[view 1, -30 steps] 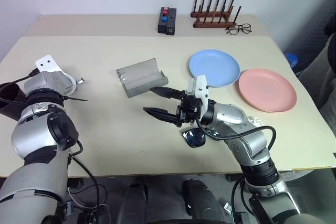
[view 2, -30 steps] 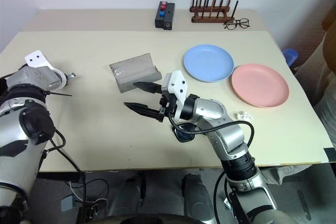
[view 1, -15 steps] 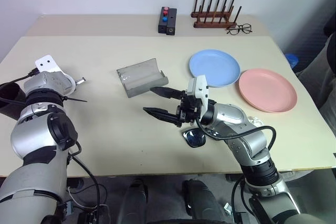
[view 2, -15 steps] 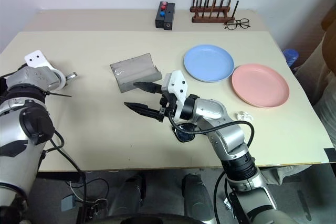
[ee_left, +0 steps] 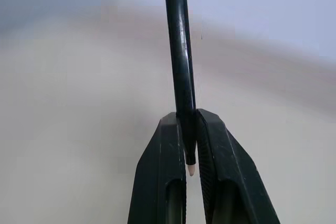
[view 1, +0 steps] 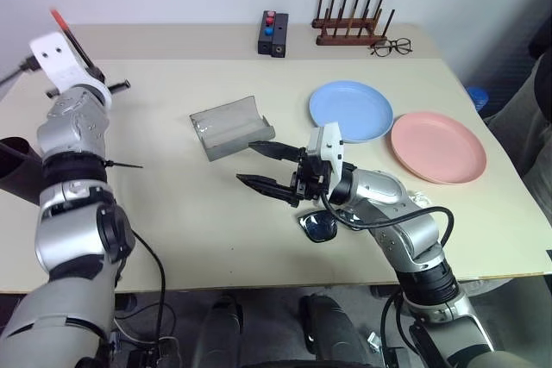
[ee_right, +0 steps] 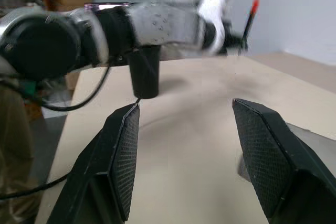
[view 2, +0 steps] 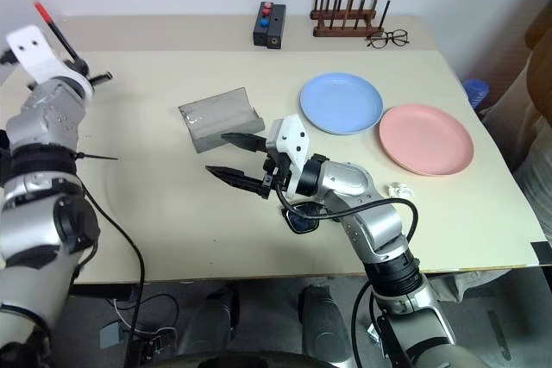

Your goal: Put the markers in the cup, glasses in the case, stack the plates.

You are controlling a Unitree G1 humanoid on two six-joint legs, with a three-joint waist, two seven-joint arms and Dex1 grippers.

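Observation:
My left gripper (ee_left: 188,124) is raised over the table's far left and shut on a black marker (ee_left: 178,51). The marker's red cap (view 1: 57,17) points up and back. The dark cup (view 1: 12,171) stands at the left table edge, below and nearer than that hand. My right gripper (view 1: 247,163) hovers open mid-table, pointing left, just in front of the open grey case (view 1: 229,127). The black sunglasses (view 1: 320,227) lie under my right forearm. The light blue plate (view 1: 351,111) and the pink plate (view 1: 438,147) sit side by side at the right.
At the back stand a black box with red and blue buttons (view 1: 274,34) and a wooden peg rack (view 1: 352,28), with thin black-framed eyeglasses (view 1: 392,46) beside it. A small white object (view 1: 416,200) lies near the pink plate.
My left gripper has risen from the tabletop with the marker in its grip, and the wrist has tilted up. The right arm has stayed still.

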